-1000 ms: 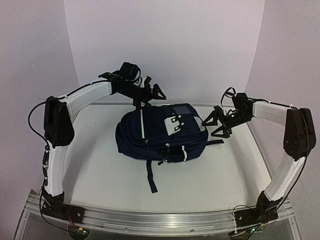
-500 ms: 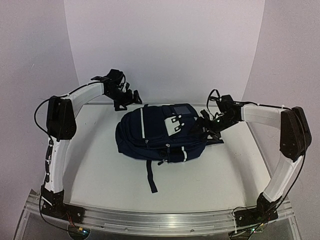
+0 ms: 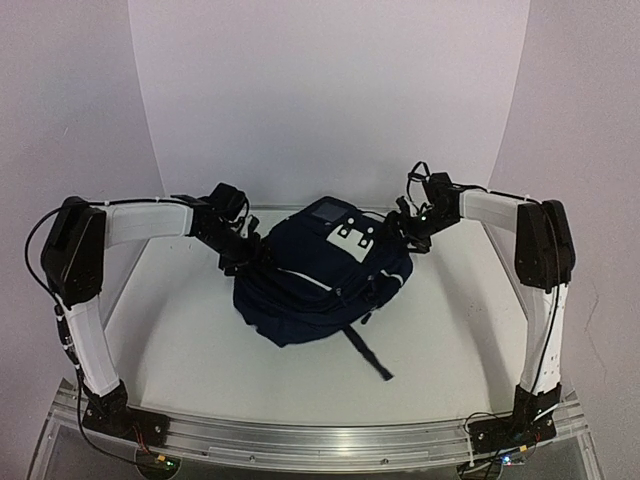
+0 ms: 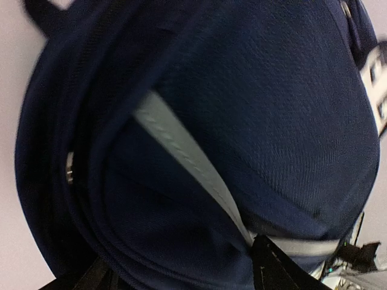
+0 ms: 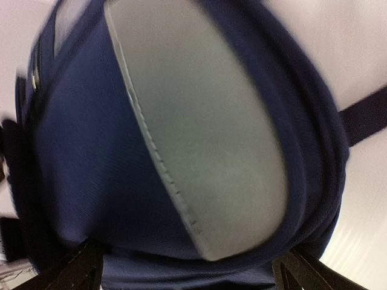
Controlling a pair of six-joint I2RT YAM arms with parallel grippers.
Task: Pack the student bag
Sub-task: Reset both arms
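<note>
We should keep clear of the loose black strap (image 3: 366, 352) trailing toward us on the bench (image 3: 190, 350). The student bag (image 3: 320, 285) sits mid-bench. The left gripper (image 3: 238, 252) and right gripper (image 3: 410, 228) flank its far end. Both wrist views show the fingers spread apart with navy fabric filling the gap. We'd close on the opening's edges evenly and lift apart gently. The bag's long axis seems to run near-left to far-right, its white-patched top pointing away.
</note>
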